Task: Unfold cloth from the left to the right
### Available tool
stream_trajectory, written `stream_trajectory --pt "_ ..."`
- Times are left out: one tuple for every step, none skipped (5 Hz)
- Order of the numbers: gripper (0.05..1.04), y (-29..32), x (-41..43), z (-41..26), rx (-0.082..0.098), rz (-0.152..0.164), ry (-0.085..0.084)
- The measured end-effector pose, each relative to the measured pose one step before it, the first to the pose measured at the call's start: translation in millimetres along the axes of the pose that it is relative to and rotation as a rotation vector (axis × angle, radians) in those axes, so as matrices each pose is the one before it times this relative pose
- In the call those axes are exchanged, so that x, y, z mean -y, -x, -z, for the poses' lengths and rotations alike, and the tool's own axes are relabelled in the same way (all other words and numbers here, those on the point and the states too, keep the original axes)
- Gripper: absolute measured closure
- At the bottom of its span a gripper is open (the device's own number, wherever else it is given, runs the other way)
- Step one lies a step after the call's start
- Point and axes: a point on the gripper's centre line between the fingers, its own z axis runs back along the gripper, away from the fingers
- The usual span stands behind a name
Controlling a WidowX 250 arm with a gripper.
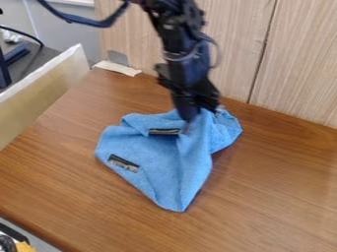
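Observation:
The black gripper [196,114] hangs down at the upper edge of the blue cloth [164,160], over its upper right part, and hides a bit of the fabric there. Crumpled and folded, the cloth lies on the brown table, with one corner pointing toward the camera. A raised fold runs from below the gripper down to that corner. Bunched fabric bulges out on the right, under the arm. Two dark labels show on the cloth, one near its left edge and one near its upper middle.
Behind the brown table [283,197] stands a wooden panel wall [296,64]. A pale board [46,93] borders the table on the left. Beige tape [117,68] lies at the back left corner. Dark and yellow items sit beyond the table's lower left edge.

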Motion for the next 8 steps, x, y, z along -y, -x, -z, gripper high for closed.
stream_trajectory --pt "1.030 -7.41 26.29 2.46 0.0212 0.0683 0.0345" --pt "1.030 -0.97 40.31 15.59 0.0045 0.1040 0.0596" --pt "1.030 2.58 10.95 18.05 0.0037 0.0328 0.0292" --pt "1.008 6.76 9.34 19.22 -0.0313 0.0316 0.0134" --pt "0.860 7.14 0.34 12.92 -0.0558 0.0040 0.0141" --pt "0.603 -0.51 -4.22 1.32 -0.0211 0.0078 -0.0189" --pt "0.292 1.11 -4.10 -0.18 -0.0044 -0.0178 -0.0088" --pt "0.079 1.34 -3.08 -0.66 -0.0066 -0.0007 -0.0116"
